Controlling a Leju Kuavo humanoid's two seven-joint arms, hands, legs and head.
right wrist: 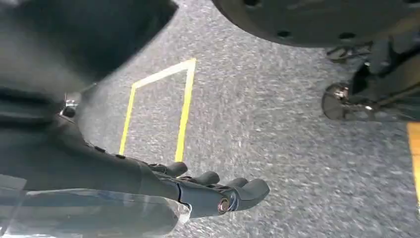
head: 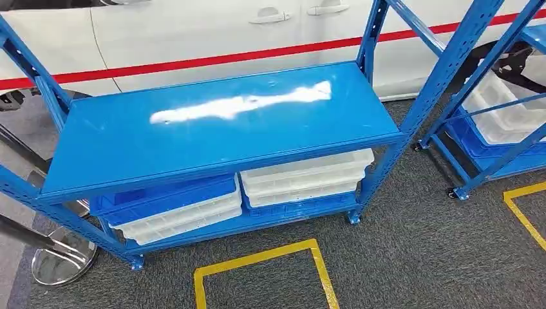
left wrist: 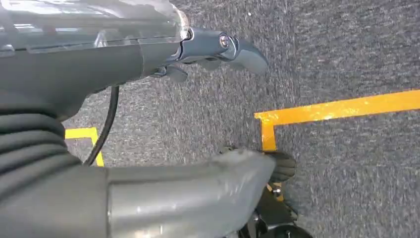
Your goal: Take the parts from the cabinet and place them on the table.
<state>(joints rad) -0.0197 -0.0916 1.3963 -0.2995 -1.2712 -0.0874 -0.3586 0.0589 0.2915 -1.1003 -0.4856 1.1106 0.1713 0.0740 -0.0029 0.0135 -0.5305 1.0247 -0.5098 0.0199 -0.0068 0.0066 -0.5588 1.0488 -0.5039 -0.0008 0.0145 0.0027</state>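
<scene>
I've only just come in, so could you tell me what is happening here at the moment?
Nothing is being handled yet. The robot stands facing a blue rack whose upper shelf is bare; stacked white trays and blue trays sit on the lower shelf. Both arms hang over grey carpet marked with yellow tape. The left hand and right hand hold nothing, fingers loosely extended. A second rack with trays stands to the right, and a white car is parked behind.

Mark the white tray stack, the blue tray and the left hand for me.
white tray stack (head: 308,177): head view, front wall of the middle tray, lower shelf.
blue tray (head: 169,195): head view, its front wall, lower shelf.
left hand (left wrist: 198,49): left wrist view, base of its fingers.
</scene>
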